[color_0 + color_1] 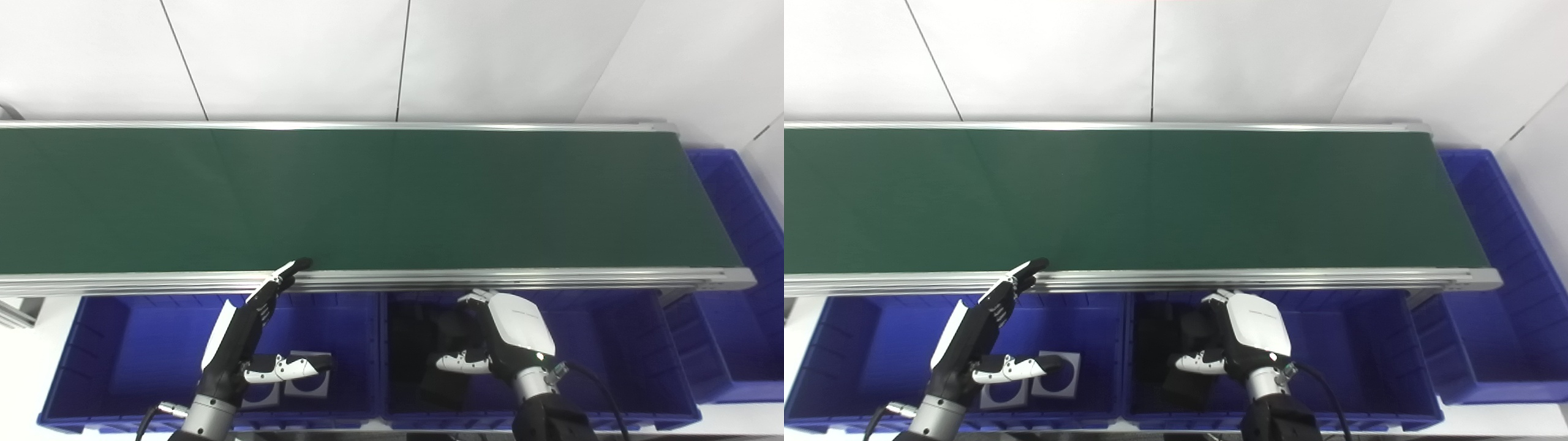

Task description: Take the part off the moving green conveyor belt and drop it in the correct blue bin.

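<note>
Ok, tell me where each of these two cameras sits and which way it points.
Left eye view: on the head, left of its twin, looking down and forward across the green conveyor belt to the white wall; left hand and right hand rise from the bottom edge.
Right eye view: on the head, slightly to the right, same aim; the scene sits further left in frame.
Shared: the belt, both hands, and the blue bins beneath the near rail.

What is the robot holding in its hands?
The left hand holds nothing; its fingers are spread open. The right hand curls over black parts in the bin, but whether it grips one cannot be told.
</note>
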Controlling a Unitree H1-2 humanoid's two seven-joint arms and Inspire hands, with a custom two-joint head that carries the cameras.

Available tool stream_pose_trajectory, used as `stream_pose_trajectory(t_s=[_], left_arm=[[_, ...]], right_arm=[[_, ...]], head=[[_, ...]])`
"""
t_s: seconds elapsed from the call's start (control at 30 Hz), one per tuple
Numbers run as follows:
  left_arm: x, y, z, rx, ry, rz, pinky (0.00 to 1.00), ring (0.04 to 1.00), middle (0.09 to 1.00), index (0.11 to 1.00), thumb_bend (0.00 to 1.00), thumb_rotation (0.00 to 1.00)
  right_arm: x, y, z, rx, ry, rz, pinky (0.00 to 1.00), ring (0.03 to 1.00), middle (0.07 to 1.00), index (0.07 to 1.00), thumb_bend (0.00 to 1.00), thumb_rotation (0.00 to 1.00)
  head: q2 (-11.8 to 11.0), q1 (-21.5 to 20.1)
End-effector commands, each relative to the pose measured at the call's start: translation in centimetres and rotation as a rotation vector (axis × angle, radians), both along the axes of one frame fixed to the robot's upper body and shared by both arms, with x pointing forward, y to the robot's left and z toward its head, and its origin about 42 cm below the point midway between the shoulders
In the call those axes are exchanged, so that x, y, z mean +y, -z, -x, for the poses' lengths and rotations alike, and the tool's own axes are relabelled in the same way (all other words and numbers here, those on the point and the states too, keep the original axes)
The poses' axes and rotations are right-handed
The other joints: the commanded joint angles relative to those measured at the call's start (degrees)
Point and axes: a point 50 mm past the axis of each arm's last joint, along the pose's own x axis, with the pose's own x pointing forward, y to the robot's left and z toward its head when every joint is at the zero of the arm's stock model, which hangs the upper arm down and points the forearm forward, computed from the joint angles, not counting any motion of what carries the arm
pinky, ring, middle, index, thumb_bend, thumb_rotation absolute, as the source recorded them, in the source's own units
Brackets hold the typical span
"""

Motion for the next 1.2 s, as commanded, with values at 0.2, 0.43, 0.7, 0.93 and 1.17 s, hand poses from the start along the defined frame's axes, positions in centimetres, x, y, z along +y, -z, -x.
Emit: stream_pose_trajectory(t_s=[0.2,0.43,0.7,0.93,1.17], left_arm=[[0.3,-0.9,0.0,-0.052,0.011,0.005,0.94,0.944,0.913,0.845,0.84,0.29],[0.6,-0.6,0.0,-0.040,0.018,-0.003,0.93,0.941,0.912,0.845,0.85,0.30],[0.6,-0.2,0.0,-0.034,0.015,0.012,0.94,0.945,0.916,0.840,0.85,0.27],[0.3,0.4,-0.1,-0.037,-0.004,0.027,0.91,0.930,0.910,0.822,0.87,0.27],[0.0,1.0,0.0,-0.037,-0.014,0.048,0.90,0.920,0.903,0.822,0.88,0.27]], right_arm=[[1.3,-2.5,1.4,-0.178,0.092,-0.065,1.00,1.000,1.000,0.942,0.92,0.58],[2.8,-3.8,3.0,-0.408,0.169,-0.375,0.85,0.969,0.983,0.954,0.86,0.44],[3.5,-1.9,4.2,-0.482,0.141,-0.888,0.78,0.856,0.904,0.953,0.86,0.38],[3.3,-0.1,5.0,-0.456,0.123,-1.003,0.81,0.859,0.878,0.958,0.91,0.39],[2.8,0.7,5.3,-0.382,0.114,-1.008,0.84,0.868,0.891,0.949,0.90,0.34]], head=[[-0.7,0.2],[-2.0,0.7],[-4.6,2.4],[-7.8,5.3],[-10.3,6.8]])
